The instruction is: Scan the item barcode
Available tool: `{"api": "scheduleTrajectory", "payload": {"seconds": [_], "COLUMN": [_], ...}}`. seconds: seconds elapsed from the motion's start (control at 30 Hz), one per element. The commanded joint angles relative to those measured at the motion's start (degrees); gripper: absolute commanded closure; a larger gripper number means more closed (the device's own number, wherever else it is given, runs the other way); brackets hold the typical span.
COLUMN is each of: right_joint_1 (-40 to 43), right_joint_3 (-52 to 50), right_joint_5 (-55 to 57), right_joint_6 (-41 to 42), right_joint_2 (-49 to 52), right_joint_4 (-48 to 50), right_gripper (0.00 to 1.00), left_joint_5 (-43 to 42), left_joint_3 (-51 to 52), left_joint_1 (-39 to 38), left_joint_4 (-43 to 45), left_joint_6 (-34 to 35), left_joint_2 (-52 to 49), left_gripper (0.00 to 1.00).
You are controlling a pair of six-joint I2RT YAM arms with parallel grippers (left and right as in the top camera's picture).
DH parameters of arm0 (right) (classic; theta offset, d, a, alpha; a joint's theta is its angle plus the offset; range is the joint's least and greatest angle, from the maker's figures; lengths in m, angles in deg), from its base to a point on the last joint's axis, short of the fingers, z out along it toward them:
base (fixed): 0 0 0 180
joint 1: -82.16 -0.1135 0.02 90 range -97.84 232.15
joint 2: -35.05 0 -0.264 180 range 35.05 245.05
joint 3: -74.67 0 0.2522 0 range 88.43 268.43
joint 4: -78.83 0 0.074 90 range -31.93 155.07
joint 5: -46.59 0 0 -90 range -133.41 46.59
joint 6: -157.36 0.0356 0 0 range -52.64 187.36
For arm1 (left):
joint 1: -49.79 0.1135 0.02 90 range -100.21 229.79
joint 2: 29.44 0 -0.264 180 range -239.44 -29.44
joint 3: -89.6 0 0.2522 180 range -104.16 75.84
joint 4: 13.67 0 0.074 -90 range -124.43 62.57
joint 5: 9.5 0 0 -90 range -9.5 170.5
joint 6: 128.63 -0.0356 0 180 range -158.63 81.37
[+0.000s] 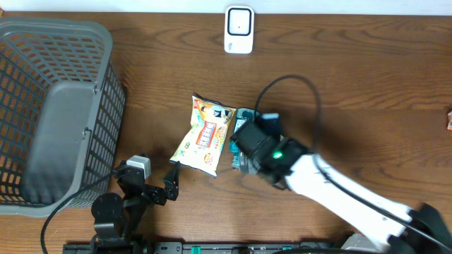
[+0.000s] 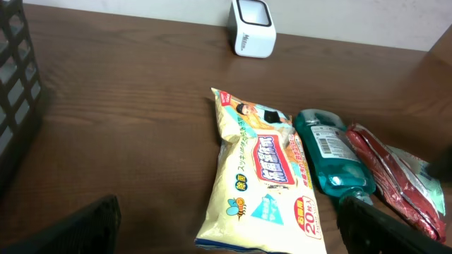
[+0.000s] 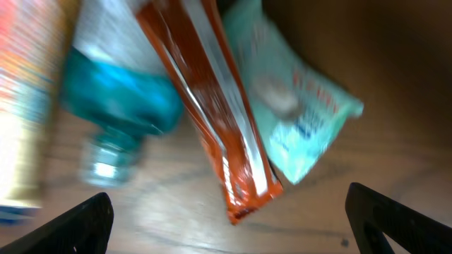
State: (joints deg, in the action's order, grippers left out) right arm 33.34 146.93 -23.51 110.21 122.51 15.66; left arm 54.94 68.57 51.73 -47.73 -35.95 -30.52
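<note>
Over red packet point(image 3: 212, 113), right arm point(image 1: 332, 187) outstretched.

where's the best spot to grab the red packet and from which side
Probably mid-length on the red packet, from straight above, jaws across its narrow width. It lies long and thin with the teal bottle and pale green packet close on either side, so a sideways approach looks blocked.

Dark wooden table point(image 1: 367, 77), top view. L edge: grey mesh basket point(image 1: 106, 42), upright. Far edge, ctr: white scanner point(image 1: 239, 29), standing well apart from the rest. Ctr: yellow packet point(image 1: 205, 134), flat; just beside it on R, teal bottle point(image 2: 328, 152) on its side, barcode label up; next, red packet point(image 2: 388, 176) against bottle, overlapping pale green packet point(image 3: 304, 120).
</note>
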Motion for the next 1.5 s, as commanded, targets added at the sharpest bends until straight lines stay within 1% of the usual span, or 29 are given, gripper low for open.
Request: {"api": "scheduleTrajectory", "payload": {"seconds": [0.0,0.13,0.3,0.33,0.43,0.47,0.57,0.63,0.67,0.7,0.73,0.77,0.8,0.87,0.97,1.2,1.3,1.37,1.47], "right_joint_1": [-2.8,-3.8,-3.8,-3.8,-3.8,-3.8,-3.4,-3.1,-3.0,-2.9,-2.9,-2.9,-2.9,-2.9,-2.9,-3.0,-3.4,-3.7,-4.6], "right_joint_3": [-1.2,-1.2,-0.7,-0.2,0.1,0.1,0.1,0.1,0.1,0.1,0.1,0.1,0.1,0.2,2.0,14.5,18.7,19.8,20.5], "right_joint_5": [8.1,13.6,15.6,15.6,17.2,17.8,18.1,17.9,17.9,17.9,17.8,17.4,17.2,17.0,17.3,22.3,22.4,22.9,23.5], "right_joint_6": [4.2,3.9,2.3,2.1,-0.3,-1.2,-5.5,-5.9,-5.9,-5.9,-5.9,-6.2,-6.3,-6.3,-6.3,-7.3,-13.4,-16.7,-24.6], "right_joint_2": [4.7,11.8,19.4,20.6,22.9,23.5,26.0,27.7,28.1,28.7,29.1,29.4,29.5,29.5,29.4,26.4,23.9,22.4,19.8], "right_joint_4": [0.5,2.1,4.0,4.0,4.1,4.0,3.9,2.9,2.6,2.2,1.8,1.8,1.8,1.7,-0.3,-14.5,-17.0,-17.3,-16.5], "right_gripper": [0.01,0.01,0.06,0.1,0.28,0.32,0.35,0.39,0.43,0.52,0.62,0.77,0.88,0.99,0.99,0.99,0.99,0.99,0.99], "left_joint_5": [0.1,0.1,0.1,0.1,0.1,0.1,0.1,0.1,0.1,0.1,0.1,0.1,0.1,0.1,0.1,0.1,0.1,0.1,0.1], "left_joint_3": [0.8,0.8,0.8,0.8,0.8,0.8,0.8,0.8,0.8,0.8,0.8,0.8,0.8,0.8,0.8,0.8,0.8,0.8,0.8], "left_joint_1": [0.1,0.1,0.1,0.1,0.1,0.1,0.1,0.1,0.1,0.1,0.1,0.1,0.1,0.1,0.1,0.1,0.1,0.1,0.1], "left_joint_4": [-1.1,-1.1,-1.1,-1.1,-1.1,-1.1,-1.1,-1.1,-1.1,-1.1,-1.1,-1.1,-1.1,-1.1,-1.1,-1.1,-1.1,-1.1,-1.1], "left_joint_6": [-0.9,-0.9,-0.9,-0.9,-0.9,-0.9,-0.9,-0.9,-0.9,-0.9,-0.9,-0.9,-0.9,-0.9,-0.9,-0.9,-0.9,-0.9,-0.9], "left_joint_2": [0.1,0.1,0.1,0.1,0.1,0.1,0.1,0.1,0.1,0.1,0.1,0.1,0.1,0.1,0.1,0.1,0.1,0.1,0.1], "left_gripper": [0.02,0.02,0.02,0.02,0.02,0.02,0.02,0.02,0.02,0.02,0.02,0.02,0.02,0.02,0.02,0.02,0.02,0.02,0.02]}}
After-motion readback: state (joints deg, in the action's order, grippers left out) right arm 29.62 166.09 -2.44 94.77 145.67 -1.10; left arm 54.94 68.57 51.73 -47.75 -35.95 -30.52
